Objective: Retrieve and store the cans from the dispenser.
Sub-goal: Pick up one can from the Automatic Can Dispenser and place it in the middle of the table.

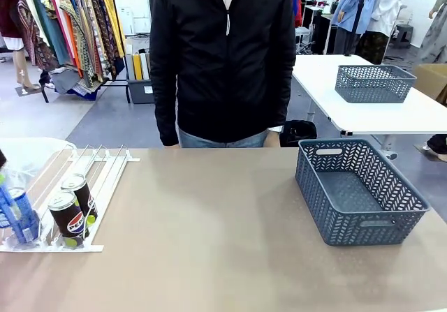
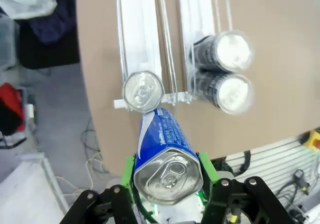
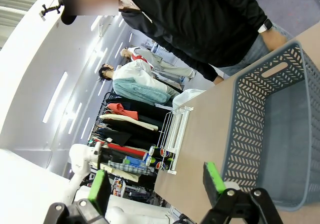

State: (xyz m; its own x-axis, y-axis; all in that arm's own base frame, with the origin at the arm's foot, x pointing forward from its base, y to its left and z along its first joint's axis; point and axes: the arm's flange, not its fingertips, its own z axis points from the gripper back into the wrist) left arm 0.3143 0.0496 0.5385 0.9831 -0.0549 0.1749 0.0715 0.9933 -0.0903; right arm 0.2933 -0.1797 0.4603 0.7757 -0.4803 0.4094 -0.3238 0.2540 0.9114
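Note:
My left gripper [image 2: 168,174] is shut on a blue can [image 2: 165,156]. Its green pads press both sides just below the silver top, and the can is tilted and raised off the near end of the white dispenser [image 2: 140,38]. A second blue can [image 2: 143,91] stands at the end of that lane. Two black Pepsi cans [image 2: 227,71] sit one behind the other in the neighbouring lane. In the front view the dispenser [image 1: 105,169] lies at the table's left with the black cans [image 1: 70,214] and a blue can [image 1: 24,218]. My right gripper [image 3: 156,184] hangs open above the table beside the grey-blue basket [image 3: 250,134].
The lattice basket [image 1: 360,190] stands at the table's right. A person in a black jacket [image 1: 223,61] stands at the far edge. A second basket [image 1: 374,83] rests on a white table behind. Bare tabletop lies between dispenser and basket.

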